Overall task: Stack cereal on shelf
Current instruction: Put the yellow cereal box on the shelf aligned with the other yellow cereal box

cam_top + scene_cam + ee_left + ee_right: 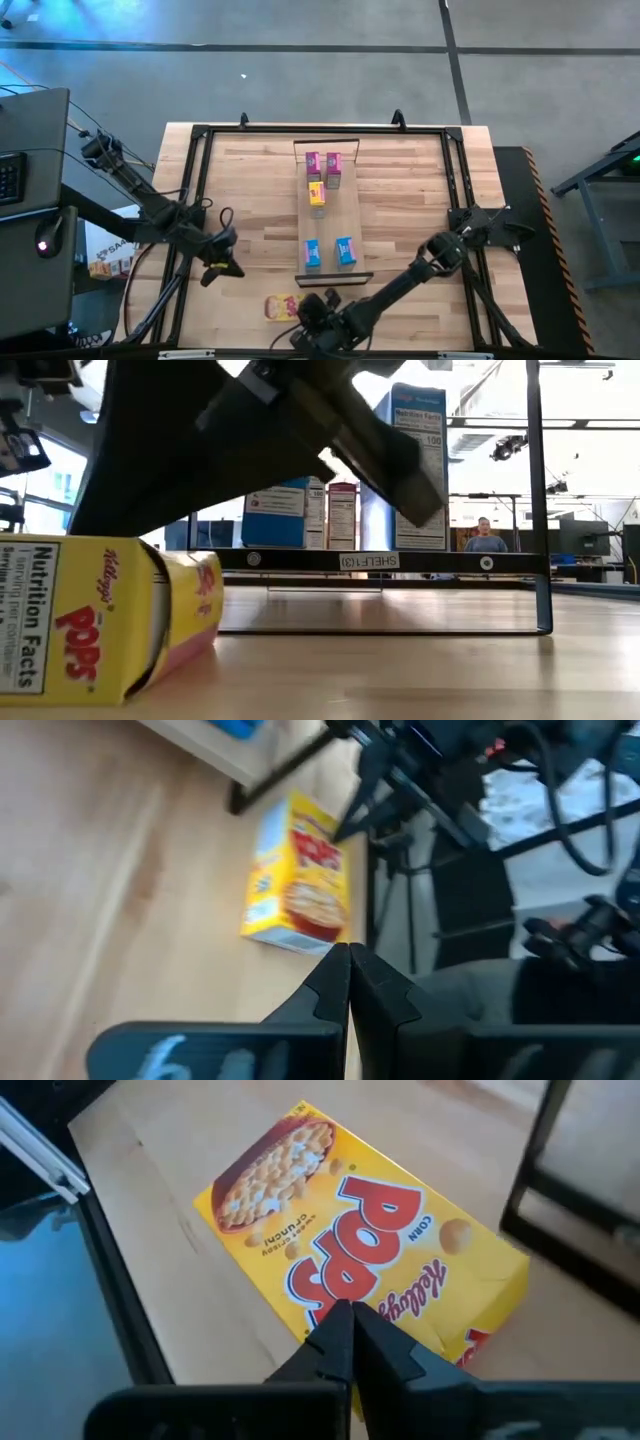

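The yellow cereal box [281, 306] lies flat on the tabletop [400, 200] at about seven o'clock, just off the shelf [330, 215]'s near end. The right gripper [318, 322], clenched and empty, hovers beside it (five boxes already shelved); it should spread its fingers, straddle the box's narrow sides, then lift. The left gripper [222, 268] is moving, clenched at nine o'clock.

wooden tabletop [400, 190], person [485, 536] (far back), keyboard [8, 177]

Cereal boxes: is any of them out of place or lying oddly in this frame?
Yes. One yellow box lies flat on the tabletop beside the shelf end, while five boxes stand upright on the shelf. Its end flap looks slightly open in the low view. The shut right hand hovers over it.
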{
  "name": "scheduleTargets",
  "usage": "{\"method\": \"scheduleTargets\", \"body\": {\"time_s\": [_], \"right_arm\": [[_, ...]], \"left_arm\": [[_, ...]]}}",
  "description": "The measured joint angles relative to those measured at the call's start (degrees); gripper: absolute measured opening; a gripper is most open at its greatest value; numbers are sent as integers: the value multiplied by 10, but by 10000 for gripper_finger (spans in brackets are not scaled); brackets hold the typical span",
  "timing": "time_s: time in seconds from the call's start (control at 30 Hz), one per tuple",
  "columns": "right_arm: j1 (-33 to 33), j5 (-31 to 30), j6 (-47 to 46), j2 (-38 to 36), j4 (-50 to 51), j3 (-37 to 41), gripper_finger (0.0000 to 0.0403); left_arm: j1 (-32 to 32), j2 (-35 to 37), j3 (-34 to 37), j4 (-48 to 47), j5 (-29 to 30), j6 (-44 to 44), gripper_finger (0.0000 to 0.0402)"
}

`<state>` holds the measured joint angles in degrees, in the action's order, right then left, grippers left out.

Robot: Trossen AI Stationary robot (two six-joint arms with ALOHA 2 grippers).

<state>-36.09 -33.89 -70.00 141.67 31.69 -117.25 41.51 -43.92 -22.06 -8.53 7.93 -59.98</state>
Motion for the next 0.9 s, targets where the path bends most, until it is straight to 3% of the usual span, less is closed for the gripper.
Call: {"method": "scheduleTargets", "body": {"time_s": [0.1,0.23,0.33,0.5,0.7,0.9], "right_arm": [[3,-1,45,-10,12,0,0],[-18,-1,68,-53,69,0,0],[-44,-11,41,-82,137,0,0],[-70,-6,-4,-131,202,-1,0],[-95,-28,-118,-142,285,-1,0],[-101,-35,-199,-149,339,-1,0]], "left_arm": [[29,-2,0,30,17,-15,0],[74,-38,0,119,83,-2,0],[96,-99,0,172,118,1,0],[105,-242,-28,255,108,-10,0],[90,-390,-121,259,129,33,0],[81,-472,-180,214,185,29,0]]}}
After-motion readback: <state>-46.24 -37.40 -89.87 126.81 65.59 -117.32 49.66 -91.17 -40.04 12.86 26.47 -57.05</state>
